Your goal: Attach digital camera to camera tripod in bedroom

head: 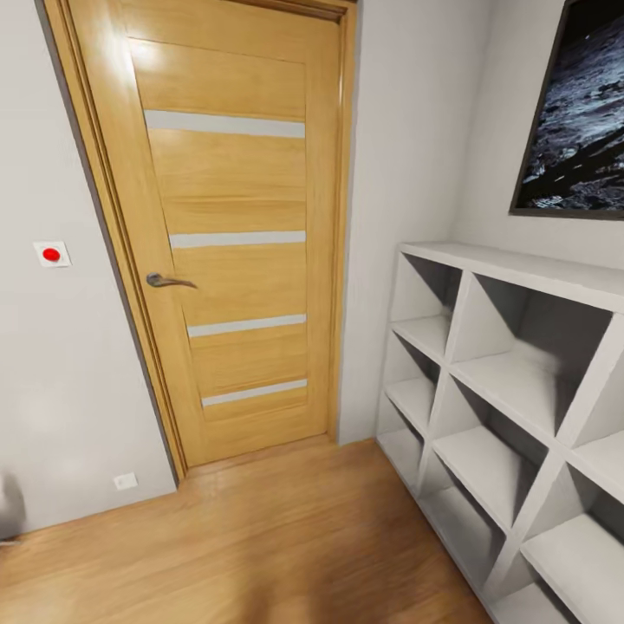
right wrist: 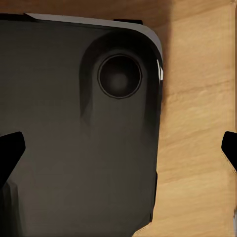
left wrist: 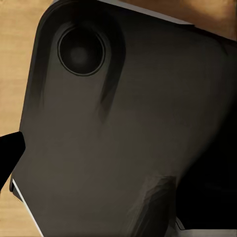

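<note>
Shut door (head: 230, 234), shelf (head: 511, 407) cut off; right gripper (right wrist: 123, 148) spread wide, left gripper's (left wrist: 12, 153) spread unclear.

Dark rounded robot base (right wrist: 74, 138) over light wood floor (right wrist: 197, 148), hand's fingertips (right wrist: 11, 148) apart.

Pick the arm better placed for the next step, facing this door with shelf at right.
Right, marginally. The right tool looks open, fingertips wide apart over the dark base and wood floor. On the left, one fingertip shows, so its state is unclear. Turning to search likely comes first.
</note>
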### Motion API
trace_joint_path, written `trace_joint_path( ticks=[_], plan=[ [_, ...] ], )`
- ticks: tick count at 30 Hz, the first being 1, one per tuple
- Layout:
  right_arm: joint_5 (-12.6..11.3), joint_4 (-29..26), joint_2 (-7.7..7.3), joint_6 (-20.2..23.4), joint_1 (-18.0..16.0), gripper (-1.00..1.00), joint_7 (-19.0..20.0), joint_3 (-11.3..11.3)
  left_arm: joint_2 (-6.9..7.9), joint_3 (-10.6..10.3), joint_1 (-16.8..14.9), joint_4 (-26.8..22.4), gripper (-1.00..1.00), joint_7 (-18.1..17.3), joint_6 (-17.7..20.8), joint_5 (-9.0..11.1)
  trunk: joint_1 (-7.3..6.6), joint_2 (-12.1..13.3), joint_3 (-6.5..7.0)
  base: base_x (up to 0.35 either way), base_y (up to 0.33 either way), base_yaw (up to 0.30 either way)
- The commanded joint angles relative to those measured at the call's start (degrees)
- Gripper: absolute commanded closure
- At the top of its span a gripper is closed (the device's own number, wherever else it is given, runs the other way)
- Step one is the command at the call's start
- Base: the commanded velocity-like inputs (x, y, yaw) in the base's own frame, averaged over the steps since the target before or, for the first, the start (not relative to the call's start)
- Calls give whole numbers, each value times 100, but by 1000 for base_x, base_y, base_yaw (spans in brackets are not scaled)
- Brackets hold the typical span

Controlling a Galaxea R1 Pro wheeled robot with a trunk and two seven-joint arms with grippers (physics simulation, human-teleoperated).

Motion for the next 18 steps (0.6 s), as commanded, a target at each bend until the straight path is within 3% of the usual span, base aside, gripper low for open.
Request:
trace_joint_path(
  ticks=[1,18],
  plan=[
    [8,1,1,-15,-1,-100,-1,5,-1,-6,3,-11,-100,2,-2,33,4,-2,-4,330,0,0],
    [12,1,29,27,-1,-100,68,11,0,0,3,-11,-100,2,-2,35,4,-2,-4,330,0,0]
  ],
)
